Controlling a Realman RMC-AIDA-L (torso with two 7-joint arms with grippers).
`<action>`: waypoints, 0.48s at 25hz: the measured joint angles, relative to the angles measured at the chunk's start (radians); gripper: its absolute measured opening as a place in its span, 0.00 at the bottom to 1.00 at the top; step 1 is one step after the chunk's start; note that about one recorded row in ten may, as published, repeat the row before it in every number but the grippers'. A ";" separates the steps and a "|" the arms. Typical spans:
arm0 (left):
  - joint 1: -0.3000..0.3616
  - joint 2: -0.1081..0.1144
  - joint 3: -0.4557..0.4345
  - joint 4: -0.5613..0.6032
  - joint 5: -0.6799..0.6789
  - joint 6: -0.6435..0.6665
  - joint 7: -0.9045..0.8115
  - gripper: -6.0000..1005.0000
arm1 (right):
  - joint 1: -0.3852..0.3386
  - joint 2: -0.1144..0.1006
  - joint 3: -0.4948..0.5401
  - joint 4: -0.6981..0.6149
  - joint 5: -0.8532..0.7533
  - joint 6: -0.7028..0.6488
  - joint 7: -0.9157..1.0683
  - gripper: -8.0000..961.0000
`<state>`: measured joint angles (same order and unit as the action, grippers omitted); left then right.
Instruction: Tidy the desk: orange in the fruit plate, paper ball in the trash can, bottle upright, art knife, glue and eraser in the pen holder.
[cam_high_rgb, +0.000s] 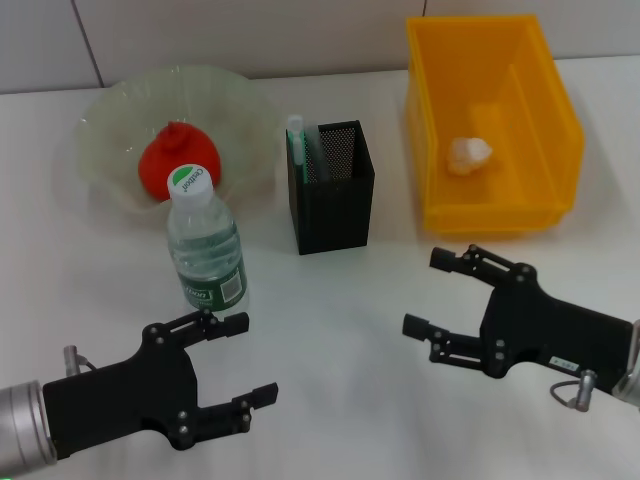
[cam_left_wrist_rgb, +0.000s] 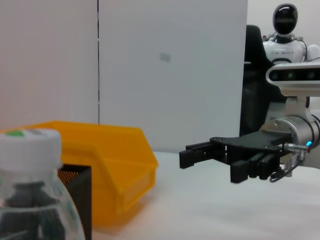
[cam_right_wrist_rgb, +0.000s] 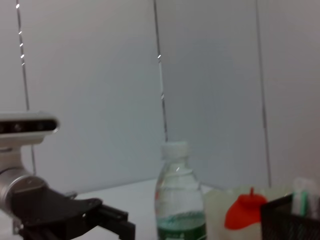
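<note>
The orange (cam_high_rgb: 175, 158) lies in the pale green fruit plate (cam_high_rgb: 115, 120). In front of the plate the bottle (cam_high_rgb: 205, 250) stands upright. A white paper ball (cam_high_rgb: 468, 153) rests inside the yellow trash can (cam_high_rgb: 545, 110). From the black mesh pen holder (cam_high_rgb: 330, 190) pokes a white-and-green stick (cam_high_rgb: 297, 138); the art knife, glue and eraser are otherwise hidden. My left gripper (cam_high_rgb: 240, 362) is open, just short of the bottle and holding nothing. My right gripper (cam_high_rgb: 432, 293) is open and empty, in front of the trash can. The left wrist view shows the bottle (cam_left_wrist_rgb: 30, 200) close up.
White table (cam_high_rgb: 330, 320) with a wall behind. The gap between bottle and pen holder is narrow. The right gripper (cam_left_wrist_rgb: 192, 154) shows in the left wrist view to the right of the trash can (cam_left_wrist_rgb: 115, 165); the left gripper (cam_right_wrist_rgb: 107, 222) shows in the right wrist view beside the bottle (cam_right_wrist_rgb: 178, 205).
</note>
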<state>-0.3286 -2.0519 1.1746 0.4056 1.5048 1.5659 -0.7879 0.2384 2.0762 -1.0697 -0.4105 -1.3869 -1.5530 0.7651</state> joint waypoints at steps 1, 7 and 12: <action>-0.001 0.000 0.008 0.001 0.000 -0.003 -0.007 0.78 | 0.006 0.001 -0.001 0.007 -0.007 0.003 0.001 0.87; 0.003 0.004 0.014 0.005 0.000 -0.001 -0.014 0.78 | 0.022 0.004 -0.007 0.028 -0.014 0.008 0.002 0.87; 0.001 0.005 0.018 0.003 0.000 0.001 -0.014 0.78 | 0.024 0.004 -0.007 0.034 -0.017 0.008 0.003 0.87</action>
<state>-0.3281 -2.0467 1.1922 0.4083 1.5049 1.5668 -0.8022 0.2623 2.0801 -1.0768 -0.3767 -1.4039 -1.5452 0.7676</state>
